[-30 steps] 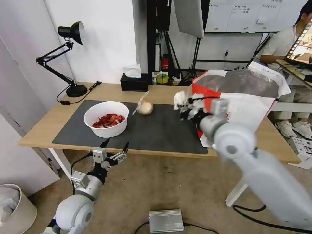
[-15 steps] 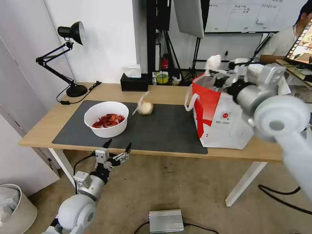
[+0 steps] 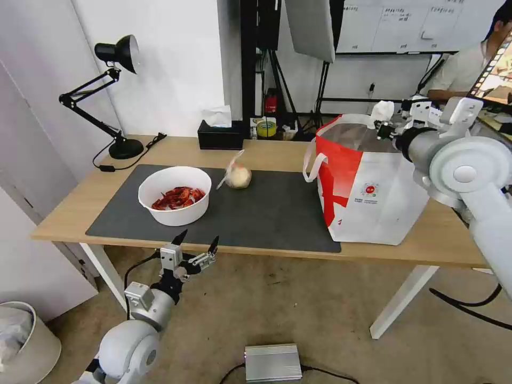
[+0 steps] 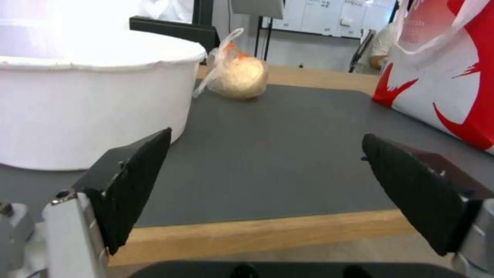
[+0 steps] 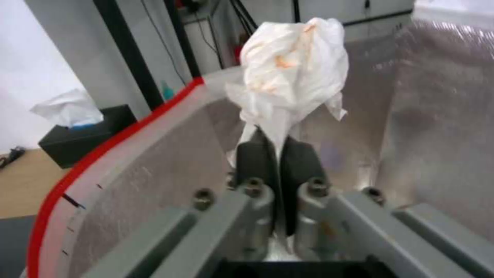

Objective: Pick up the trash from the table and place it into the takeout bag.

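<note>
The left gripper [image 3: 196, 244] hangs just off the near edge of the light-wood surface [image 3: 176, 146], a little above its level, its two black-padded fingers [image 4: 135, 181] spread wide around nothing. Past the near edge, a dark grey mat [image 3: 266, 213] with a flat, dull finish covers the middle of the surface. On the mat's left part, close to the near edge and straight beyond the left gripper, sits a round white bowl [image 3: 175, 195] with smooth walls and a heap of red crayfish shells [image 3: 178, 197] inside. Farther back, near the mat's far edge, lies a clear, crinkled bag around a beige ball [image 3: 237, 175], its knotted neck pointing toward the bowl.

At the right end of the surface, partly on the mat's right edge, stands the boxy white-and-red takeout bag [image 3: 368, 197], with a small round red logo on its front, a white strap handle drooping at its left side and wrinkled silver foil lining its open mouth. The right gripper [image 3: 385, 126] is raised over the far right part of that mouth, pinched tight on a crumpled white tissue [image 5: 291, 73] flecked with orange stains; the tissue bulges past the fingertips above the foil-lined interior, clear of the surface.

Along the far edge stand a black tissue box [image 3: 220, 136] and, at the far left corner, a black jointed desk lamp [image 3: 109, 96].
</note>
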Motion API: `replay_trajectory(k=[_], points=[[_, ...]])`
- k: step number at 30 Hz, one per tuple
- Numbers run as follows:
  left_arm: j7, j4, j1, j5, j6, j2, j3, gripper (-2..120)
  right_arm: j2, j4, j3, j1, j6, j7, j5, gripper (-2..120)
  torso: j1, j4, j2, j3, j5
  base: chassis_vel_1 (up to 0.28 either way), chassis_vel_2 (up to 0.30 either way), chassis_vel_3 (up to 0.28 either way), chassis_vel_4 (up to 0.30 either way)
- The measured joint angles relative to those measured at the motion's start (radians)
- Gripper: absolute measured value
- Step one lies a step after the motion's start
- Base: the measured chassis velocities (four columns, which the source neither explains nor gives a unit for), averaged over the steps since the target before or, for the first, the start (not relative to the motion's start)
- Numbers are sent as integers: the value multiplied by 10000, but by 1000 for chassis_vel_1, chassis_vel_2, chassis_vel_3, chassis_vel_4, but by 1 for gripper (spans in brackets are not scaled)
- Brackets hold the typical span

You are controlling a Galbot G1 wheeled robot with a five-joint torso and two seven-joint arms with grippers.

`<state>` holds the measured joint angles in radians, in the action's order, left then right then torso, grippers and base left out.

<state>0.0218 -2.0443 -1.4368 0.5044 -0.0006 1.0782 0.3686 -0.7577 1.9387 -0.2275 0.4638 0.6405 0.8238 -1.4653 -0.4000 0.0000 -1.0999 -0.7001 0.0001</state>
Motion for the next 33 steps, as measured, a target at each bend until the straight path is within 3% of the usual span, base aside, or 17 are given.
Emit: replay_trajectory(k=[23,27,33], points=[[-3,-3,73,-18,-5,80,-119,100,130,35,-45,-100,-8,380,-523,91,0,0,0,0,-1,0,0,0,0],[-3,-3,110,-19,-5,85,-139,100,155,56,-47,-92,-11,318,-505,100,0,0,-1,1,-1,0,0,0,0],[-3,-7,148,-16,-6,82,-164,100,177,70,-49,-131,-44,-76,-323,100,0,0,0,1,-1,0,0,0,0]])
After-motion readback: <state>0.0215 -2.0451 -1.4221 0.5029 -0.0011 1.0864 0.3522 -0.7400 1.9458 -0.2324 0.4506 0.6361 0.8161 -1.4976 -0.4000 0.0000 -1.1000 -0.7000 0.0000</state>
